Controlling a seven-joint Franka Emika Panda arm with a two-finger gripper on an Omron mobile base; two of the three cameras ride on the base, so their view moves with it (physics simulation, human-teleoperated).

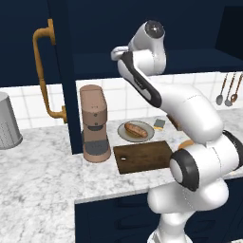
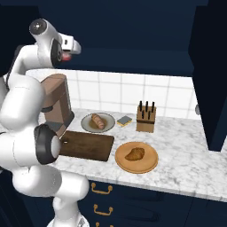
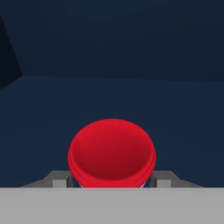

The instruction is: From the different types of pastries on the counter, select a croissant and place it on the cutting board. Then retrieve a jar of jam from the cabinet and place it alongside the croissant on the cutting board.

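Reaching into the navy cabinet (image 1: pixel 66 71), the gripper (image 3: pixel 112 186) has its fingers (image 3: pixel 162 178) flanking the jar of jam (image 3: pixel 112 151); whether they grip it cannot be told. Judged small, rigid, smooth and breakable: grasp below the lid. Marbled counter (image 2: pixel 186 155) roomy; cutting board (image 2: pixel 86 146) bare.

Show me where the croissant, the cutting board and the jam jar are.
croissant (image 2: pixel 135 154), right base view, middle of its body
cutting board (image 2: pixel 91 146), right base view, bare top face
jar of jam (image 3: pixel 112 148), hand view, red lid
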